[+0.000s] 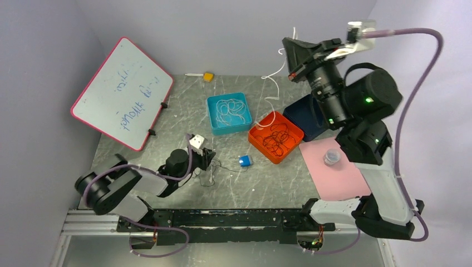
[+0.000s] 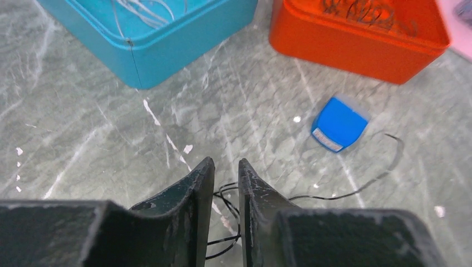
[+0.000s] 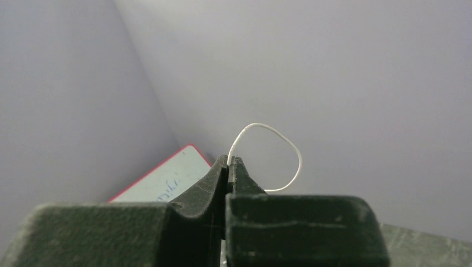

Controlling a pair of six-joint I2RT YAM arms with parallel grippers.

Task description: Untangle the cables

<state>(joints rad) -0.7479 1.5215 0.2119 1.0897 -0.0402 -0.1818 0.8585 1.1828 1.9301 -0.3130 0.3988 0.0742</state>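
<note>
Claw L (image 2: 226,164): blk cable (image 2: 323,196) btwn jaws | claw R (image 3: 228,158): wht cable (image 3: 261,124) pinched

A whiteboard (image 1: 122,92) leans at the table's (image 1: 267,186) left rear, with a block (image 1: 208,77) at the rear edge. Mid-table, the left tray (image 1: 231,129) and the middle tray (image 1: 261,146) to its right hold cables (image 1: 231,110). The rear tray (image 1: 303,114) sits behind the middle one. A cup (image 1: 332,157) stands on the mat (image 1: 339,183) at right. A box (image 2: 339,123) lies before the trays, with a loose cable (image 2: 356,193) running from near it to the left gripper (image 2: 225,166). A hanging cable (image 3: 289,147) drops from the right gripper (image 3: 228,161), high over the rear
</note>
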